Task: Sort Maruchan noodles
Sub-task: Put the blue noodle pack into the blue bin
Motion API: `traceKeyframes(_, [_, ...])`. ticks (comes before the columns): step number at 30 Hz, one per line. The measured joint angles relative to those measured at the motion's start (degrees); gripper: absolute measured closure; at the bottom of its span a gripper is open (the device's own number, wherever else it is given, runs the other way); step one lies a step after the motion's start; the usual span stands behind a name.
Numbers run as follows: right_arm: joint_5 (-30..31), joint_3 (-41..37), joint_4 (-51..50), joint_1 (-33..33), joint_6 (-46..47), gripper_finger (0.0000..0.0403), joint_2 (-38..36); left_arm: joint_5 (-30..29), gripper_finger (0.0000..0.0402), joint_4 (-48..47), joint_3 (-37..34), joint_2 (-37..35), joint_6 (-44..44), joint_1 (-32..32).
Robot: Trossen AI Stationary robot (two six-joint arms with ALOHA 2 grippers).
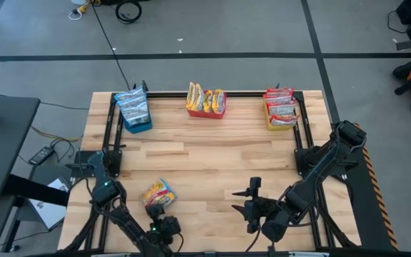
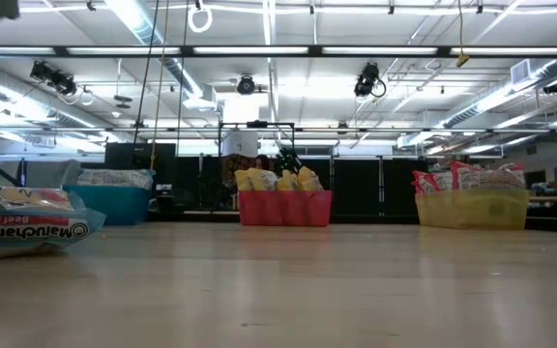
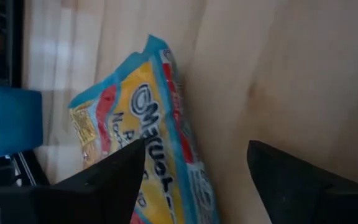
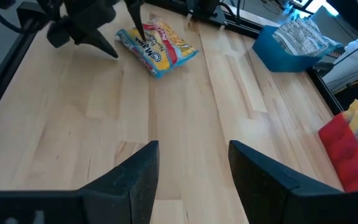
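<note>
One yellow-orange Maruchan packet with blue ends (image 1: pixel 157 193) lies flat on the table near its near-left corner; it also shows as the packet (image 2: pixel 22 230), (image 3: pixel 148 137), (image 4: pixel 157 40). My left gripper (image 1: pixel 155 211) (image 3: pixel 196 146) is open right at the packet's near end: one finger (image 3: pixel 114 171) is over the packet, the other (image 3: pixel 291 174) over bare wood. My right gripper (image 1: pixel 250 207) (image 4: pixel 191 180) is open over bare table near the near edge, facing the packet from well to its right. My left gripper has one open finger (image 4: pixel 138 25) over the packet's near end (image 3: pixel 160 186), slanting down from the table's near side. I cannot tell whether it touches. The packet lies flat on the table.
Along the far edge stand a blue bin (image 1: pixel 135 114) (image 2: pixel 114 201) with blue-white packets, a red bin (image 1: pixel 207 106) (image 2: pixel 283 207) with yellow packets, and a yellow bin (image 1: pixel 282 114) (image 2: pixel 472 207) with red packets. A black frame (image 1: pixel 113 135) borders the wooden table; its middle is bare.
</note>
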Motion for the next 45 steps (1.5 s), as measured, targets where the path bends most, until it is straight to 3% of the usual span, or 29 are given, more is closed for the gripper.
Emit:
traceKeyframes(10, [-1.16, 0.01, -0.04, 0.0, 0.02, 0.0204, 0.0, 2.18, 0.0128, -0.25, -8.11, -0.45, -3.46, 2.43])
traceKeyframes(13, [-1.86, 0.01, -0.1, 0.01, 0.22, 0.0204, 0.0, 3.03, 0.0148, -0.1, -8.63, -0.46, -3.44, 2.89])
traceKeyframes(16, [-2.43, 0.0, -0.3, 0.0, 0.93, 0.0204, 0.0, 4.91, 0.0204, -0.04, -8.65, -0.43, -3.43, 3.53])
traceKeyframes(21, [-2.82, 0.01, -0.36, 0.0, 1.07, 0.0204, 0.0, 5.95, 0.0351, -0.74, -8.77, -0.37, -3.27, 4.06])
traceKeyframes(23, [-2.95, 0.0, -0.34, 0.0, 1.07, 0.0204, 0.0, 6.06, 0.0385, -0.43, -8.81, -0.81, -2.82, 4.1])
traceKeyframes(26, [-4.12, -0.01, -0.35, 0.0, 1.29, 0.0204, 0.0, 6.26, 0.0393, 0.23, -9.18, -2.79, -1.53, 4.18])
traceKeyframes(32, [-5.95, 0.01, -0.34, 0.02, 3.79, 0.0204, 0.0, 2.88, 0.0398, 0.87, -9.0, -13.82, 6.0, 4.16])
traceKeyframes(39, [-7.86, -0.01, -0.34, 0.11, 6.73, 0.0204, 0.0, -0.58, 0.0399, 0.27, -8.95, -28.96, 25.11, 6.11])
traceKeyframes(45, [-8.63, -0.01, -0.33, 0.17, 7.75, 0.0204, 0.02, -3.24, 0.04, 0.06, -9.05, -41.4, 42.7, 14.56])
